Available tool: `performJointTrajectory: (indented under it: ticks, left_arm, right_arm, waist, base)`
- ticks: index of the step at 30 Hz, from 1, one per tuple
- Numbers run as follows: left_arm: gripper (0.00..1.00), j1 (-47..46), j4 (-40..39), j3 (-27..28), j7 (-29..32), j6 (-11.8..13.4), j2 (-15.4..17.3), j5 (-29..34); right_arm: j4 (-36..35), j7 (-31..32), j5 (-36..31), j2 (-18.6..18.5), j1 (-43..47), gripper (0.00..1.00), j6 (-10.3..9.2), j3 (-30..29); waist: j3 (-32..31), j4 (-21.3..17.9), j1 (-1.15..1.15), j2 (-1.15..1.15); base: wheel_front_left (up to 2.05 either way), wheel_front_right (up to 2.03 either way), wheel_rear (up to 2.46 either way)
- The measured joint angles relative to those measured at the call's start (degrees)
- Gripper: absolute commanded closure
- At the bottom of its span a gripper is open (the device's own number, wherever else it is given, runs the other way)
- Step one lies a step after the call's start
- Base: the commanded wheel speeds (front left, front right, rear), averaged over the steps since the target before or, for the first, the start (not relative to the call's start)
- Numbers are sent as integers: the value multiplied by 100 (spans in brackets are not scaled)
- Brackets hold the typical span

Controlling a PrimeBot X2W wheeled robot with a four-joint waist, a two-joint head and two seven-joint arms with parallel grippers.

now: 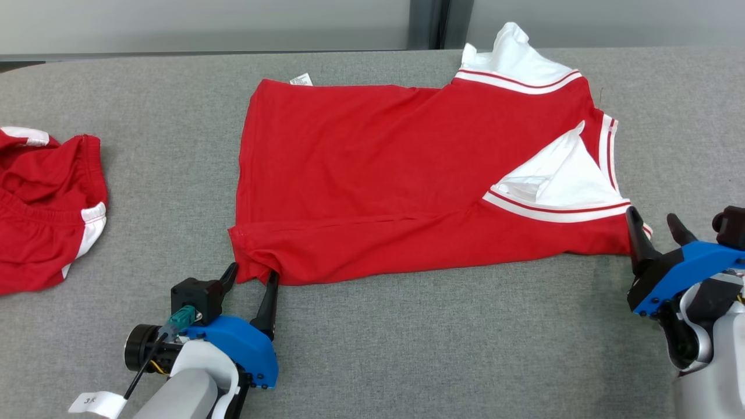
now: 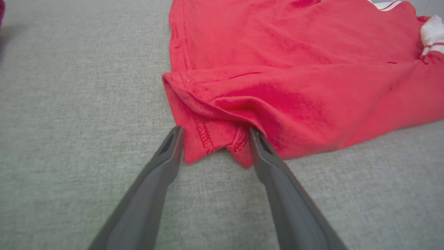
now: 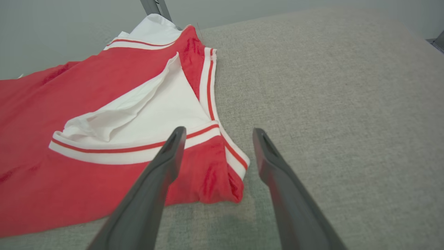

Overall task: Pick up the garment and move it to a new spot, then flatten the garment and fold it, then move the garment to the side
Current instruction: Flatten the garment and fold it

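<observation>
Garment (image 1: 407, 174) hem corner, bunched, sits between spread fingertips of left gripper (image 1: 253, 270): open, nothing pinched. Right gripper (image 1: 651, 214) open as well, one finger at striped near-right corner, other over bare tabletop (image 1: 442, 349). Outward: red body lies flat mid-tabletop, near edge folded over, white sleeve panels with red stripes at right. Small white label (image 1: 301, 80) pokes out at far edge. Second red garment (image 1: 46, 203) crumpled, well apart, far left.

The white cable tag (image 1: 96, 402) seems to read "3K".
</observation>
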Motion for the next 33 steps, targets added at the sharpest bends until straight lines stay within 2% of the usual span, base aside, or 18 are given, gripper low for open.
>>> performJointTrajectory:
  ticks: [8,9,10,11,12,13,14,15,18,24,29,33]
  left_arm:
    - [0,-193,296,-7,33,-38,-127,-66]
    - [9,-208,321,-14,54,-56,-141,-86]
    - [24,-225,345,-21,77,-89,-153,-110]
    - [56,-246,372,-27,102,-105,-168,-119]
    - [56,-275,398,-42,134,-134,-181,-132]
    - [100,-301,417,-53,153,-162,-192,-155]
    - [100,-316,445,-65,178,-216,-203,-164]
    - [100,-329,476,-78,193,-275,-214,-185]
    - [100,-342,552,-103,210,-406,-293,-253]
    - [100,-255,591,-59,114,-510,-290,-412]
    - [100,34,232,-21,149,-556,-85,-525]
    - [100,336,-310,33,289,-420,140,-616]
  right_arm:
    - [810,20,-229,89,-321,0,0,-159]
    - [912,82,-309,98,-337,0,0,-191]
    - [996,108,-417,101,-338,0,0,-220]
    - [1042,136,-478,101,-357,2,1,-245]
    - [1085,159,-499,102,-392,2,1,-257]
    - [1121,172,-514,104,-424,68,1,-254]
    - [1156,171,-516,107,-456,68,0,-252]
    - [1182,160,-516,109,-472,100,0,-247]
    - [1198,82,-495,122,-472,100,2,-221]
    - [876,85,-301,165,-270,100,0,-213]
    - [268,299,-122,144,166,100,1,-114]
    - [-360,524,32,155,645,100,1,-126]
  waist:
    - [102,26,0,0]
    - [110,33,0,0]
    - [119,41,0,0]
    - [126,50,0,0]
    - [131,57,-1,0]
    - [136,59,0,0]
    - [139,56,-1,0]
    - [140,53,0,0]
    - [111,43,0,0]
    - [-75,38,1,0]
    - [-271,36,1,0]
    - [-421,39,0,0]
  base:
    - [0,0,0]
    - [0,0,0]
    - [0,0,0]
    - [0,0,0]
    - [0,0,0]
    - [0,0,0]
    - [0,0,0]
    - [0,0,0]
    - [0,0,0]
    - [0,0,0]
    - [0,0,0]
    - [0,0,0]
